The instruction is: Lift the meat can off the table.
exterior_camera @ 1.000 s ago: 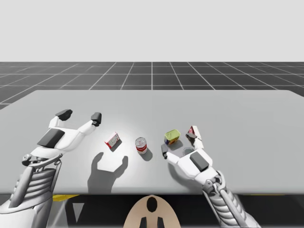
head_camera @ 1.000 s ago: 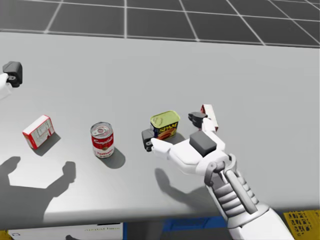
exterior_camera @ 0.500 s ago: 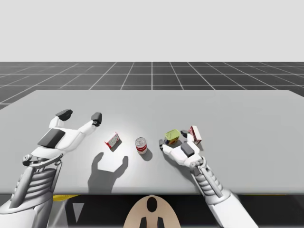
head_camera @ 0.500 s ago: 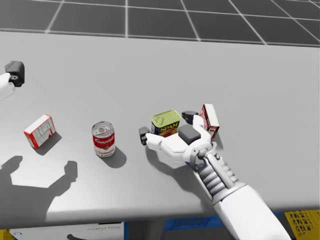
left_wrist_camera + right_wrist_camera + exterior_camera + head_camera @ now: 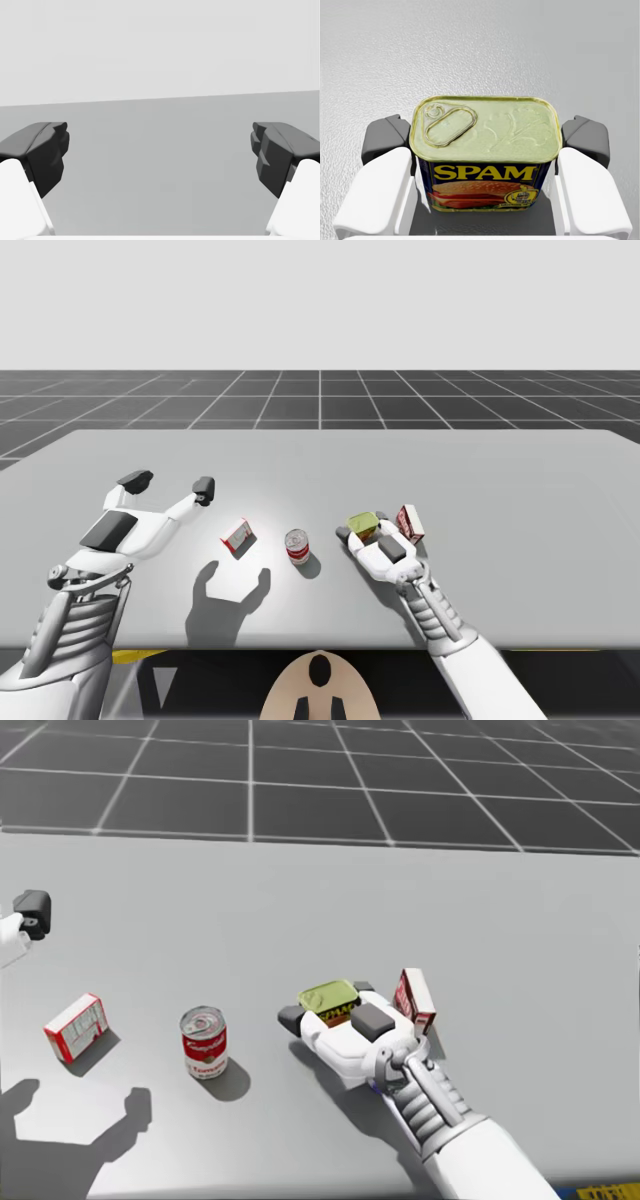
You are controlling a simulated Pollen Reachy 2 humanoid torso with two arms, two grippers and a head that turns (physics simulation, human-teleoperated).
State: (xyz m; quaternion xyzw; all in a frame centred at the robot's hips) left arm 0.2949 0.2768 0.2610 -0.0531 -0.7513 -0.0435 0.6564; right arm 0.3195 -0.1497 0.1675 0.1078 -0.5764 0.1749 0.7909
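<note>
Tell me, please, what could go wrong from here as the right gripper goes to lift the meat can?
The red and white box stands close beside my right gripper and the meat can; a sideways drift during the lift would likely knock it over. The can's sides look smooth, and the right wrist view does not settle how firmly it is held, so it might slip.

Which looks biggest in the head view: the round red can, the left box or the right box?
1 and 2: round red can and left box, about alike, too close to rank.
3: right box, narrower than both.
</note>
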